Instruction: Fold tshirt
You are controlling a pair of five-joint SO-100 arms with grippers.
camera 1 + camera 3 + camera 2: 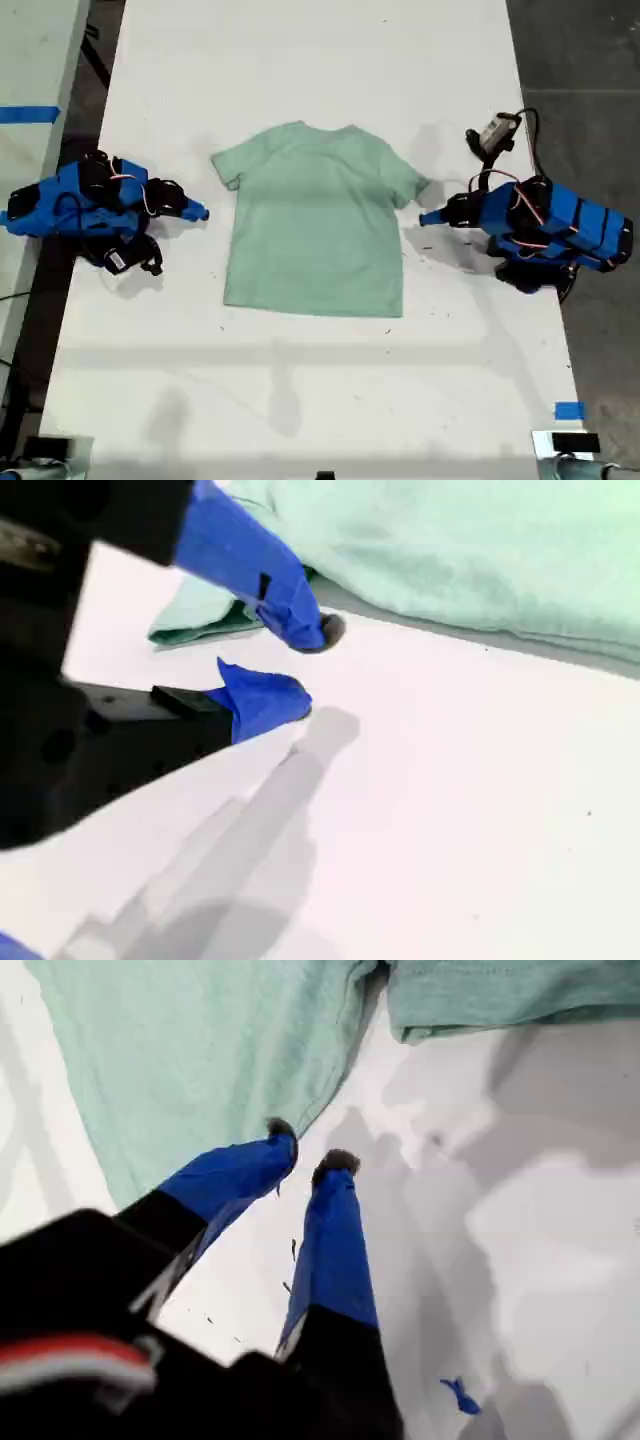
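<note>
Beside the tshirt (315,220) sleeve at the exterior view's right, my first gripper (308,1153) waits slightly parted, empty; my second gripper (300,665), also parted and empty, sits farther off

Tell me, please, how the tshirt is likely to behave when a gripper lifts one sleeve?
The tshirt lies flat with soft wrinkles, so it will probably drape limply. Thin fabric suggests it is light. Pushed across the smooth white table, it would likely bunch.

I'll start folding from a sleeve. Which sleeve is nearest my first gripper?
The sleeve on the exterior view's right, just beside my first gripper; the other sleeve lies across the tshirt, by my second gripper.
</note>
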